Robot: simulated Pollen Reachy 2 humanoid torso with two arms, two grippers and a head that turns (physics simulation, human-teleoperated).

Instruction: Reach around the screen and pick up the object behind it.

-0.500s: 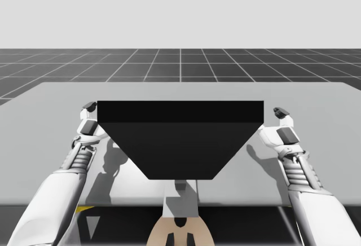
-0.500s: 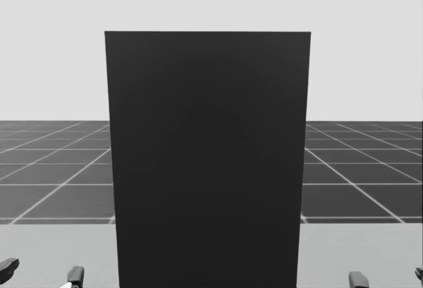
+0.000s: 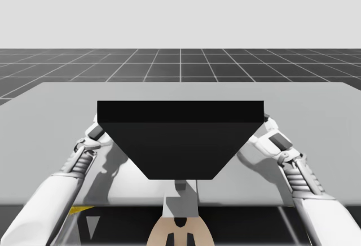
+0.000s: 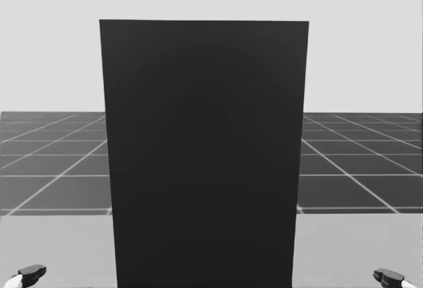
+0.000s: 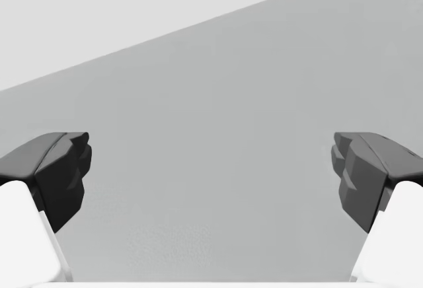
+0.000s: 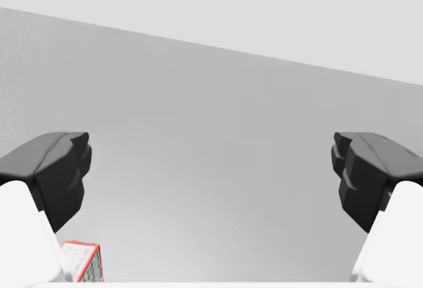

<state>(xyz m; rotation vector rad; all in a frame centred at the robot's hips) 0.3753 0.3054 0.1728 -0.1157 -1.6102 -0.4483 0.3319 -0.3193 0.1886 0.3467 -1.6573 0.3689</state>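
Left gripper (image 5: 211,169) is spread wide with nothing between its fingers (image 5: 56,169), just bare table (image 5: 218,103) ahead of it. Right gripper (image 6: 211,169) is spread wide too and holds nothing. In the high view we place the left gripper at the left end of the screen (image 3: 180,139) and the right gripper at its right end. Both sit close against the panel's edges and are partly hidden by it. In the head view, dark finger ends sit low on either side of the screen.

Task's thing: a small red-and-white box (image 6: 82,263) shows in the right wrist view. It lies low, just beside one finger of the right gripper near that finger's base, and is partly cut off by it. It is not between the fingertips, and we cannot tell whether it touches the finger. We take it to be the object behind the screen; in the head and high views the panel covers that spot.

Progress, as we judge it: the reach around looks largely done on the right side, since the box is close to that gripper. The grasp and the lift are not yet done. What's left is to get the box squarely between the right fingers, close on it and raise it. The left arm looks unneeded for this.

Containers: none of these things is one. The screen is a flat upright black panel and holds nothing. The box looks closed, and we cannot tell its contents.
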